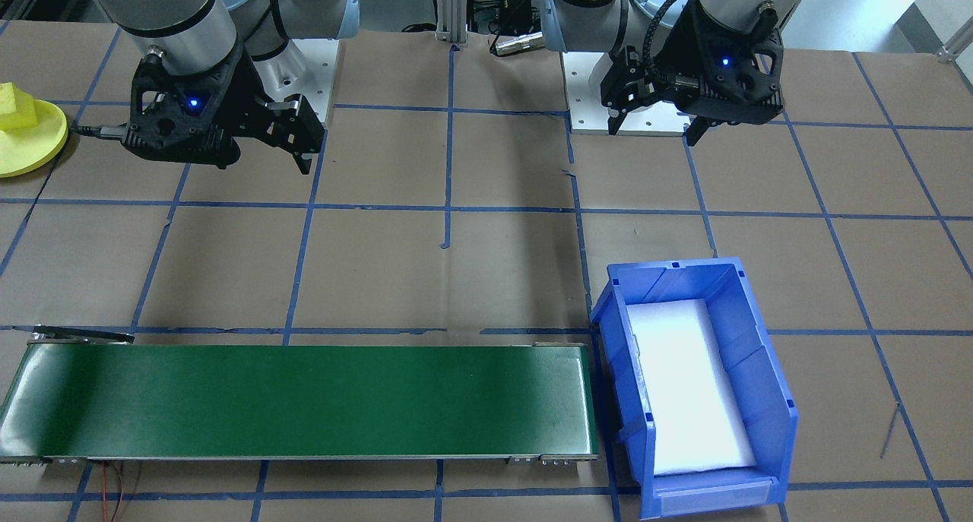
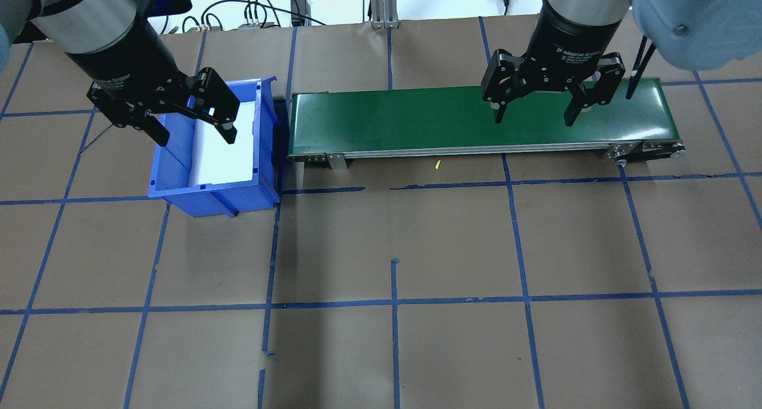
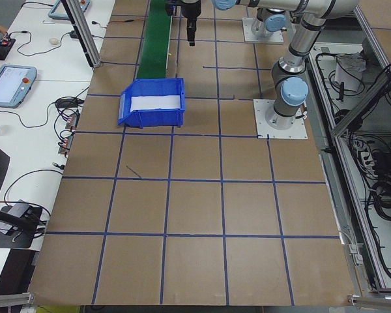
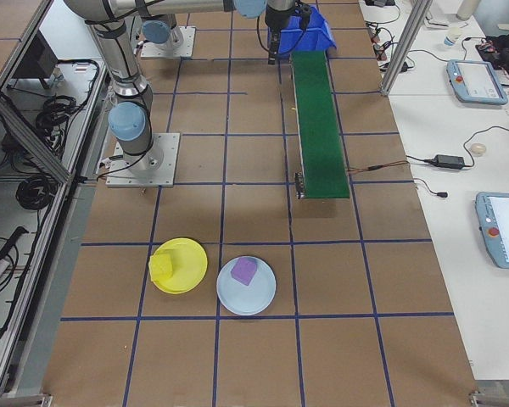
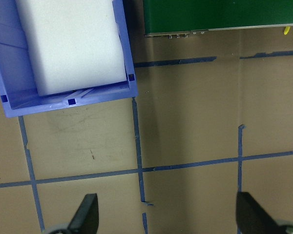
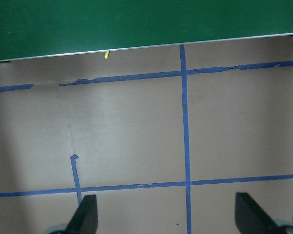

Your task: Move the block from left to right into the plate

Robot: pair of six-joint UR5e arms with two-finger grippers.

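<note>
1. Left claw point(image 2: 191, 118) wide open, empty, hanging over bare table beside the blue bin point(image 2: 178, 191)
2. Right claw point(image 2: 534, 106) wide open, empty, above bare table beside the green conveyor point(image 2: 417, 117)
3. Yellow block point(image 4: 161, 268) sits on the yellow plate point(image 4: 185, 264), at the bench's right end beside a pale blue plate point(image 4: 259, 297)

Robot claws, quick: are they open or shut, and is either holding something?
Left gripper: open, jaws spread wide, holding nothing.
Right gripper: open, jaws spread wide, holding nothing.
</note>
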